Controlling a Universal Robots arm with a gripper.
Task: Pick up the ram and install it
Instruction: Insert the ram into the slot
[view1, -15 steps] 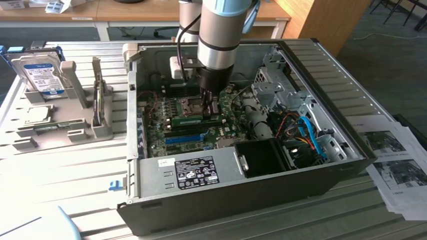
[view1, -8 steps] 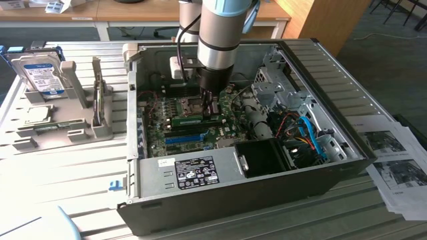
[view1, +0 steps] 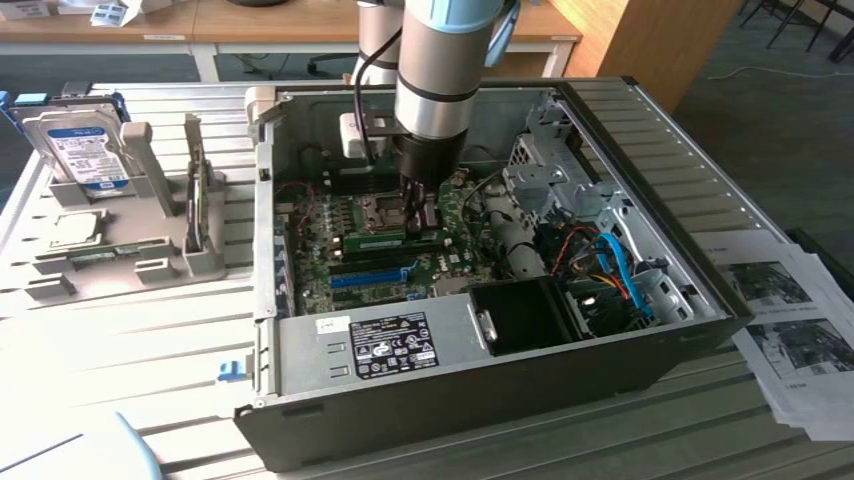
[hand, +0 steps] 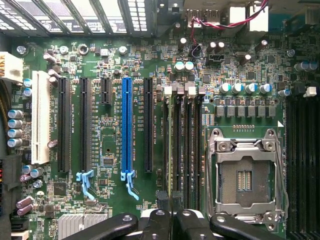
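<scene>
Remote feed: 1 slatted tabletop, and on it 1 open PC case lying on its side, mid-scene. 1 arm comes in from above, last link approx vertical, wrist pointing straight down into the case over the mobo.

On the exterior view's left I count 1 grey holder w/ 1 hard drive standing upright in it, blue-white label facing the cam. On the exterior view's right, beside the case, lie printed sheets; can't count them for sure. Inside the case there's 1 black fan box by the near wall, w/ a bundle of blue cables next to it.

The wrist cam looks flat onto the board:
- 1 CPU socket w/ a metal frame round it
- 1 white slot
- 1 blue slot
- 4 black expansion slots, 3 long and 1 short
- a bank of black memory slots just beside the socket; I make it 4
- 2 pale-blue latches at the slot ends

1 ram: green stick, level, long edge down, at the memory slots directly under the wrist. Can't tell if it's fully seated. The jaws are narrow, pinched on the stick's top edge toward its end on the exterior view's right.
</scene>
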